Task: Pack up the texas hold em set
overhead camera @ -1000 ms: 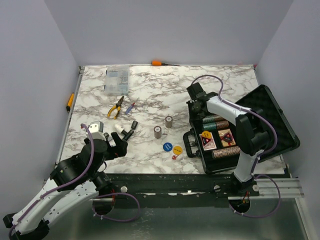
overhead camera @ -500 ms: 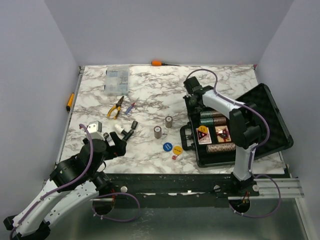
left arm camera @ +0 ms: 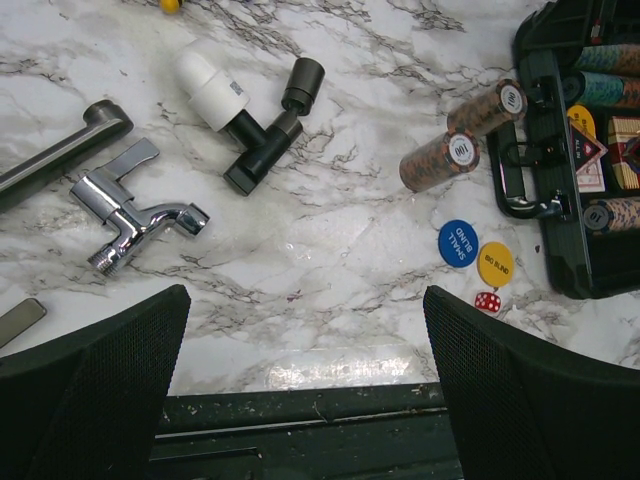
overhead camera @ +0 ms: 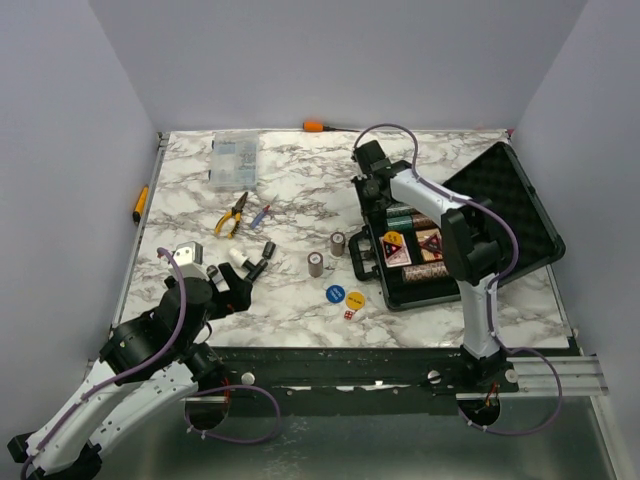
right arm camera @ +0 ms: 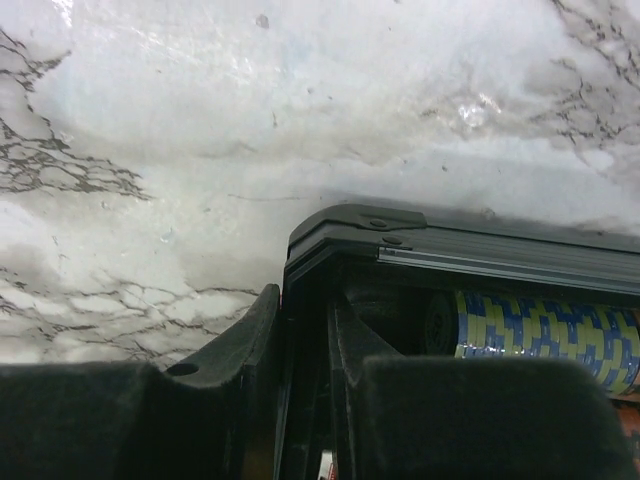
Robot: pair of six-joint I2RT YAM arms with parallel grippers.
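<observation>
The top view looks down from above and behind both arm bases, taking in the whole tabletop (overhead camera: 300, 190). The left wrist view looks down from moderate height at the near-middle, sharing with it the chip stacks (left arm camera: 445, 160), blue disc (left arm camera: 458, 243) and case (left arm camera: 560, 250) front. The right wrist view sits tight against the case's far corner, angled downward.

Two chip stacks (left arm camera: 442, 160) (left arm camera: 490, 105), two discs (left arm camera: 458, 242) (left arm camera: 494, 264) and one die (left arm camera: 487, 301), perhaps two, are lying loose; two decks (overhead camera: 392, 246) (overhead camera: 428, 243) are sitting in one case (overhead camera: 500, 205).
</observation>
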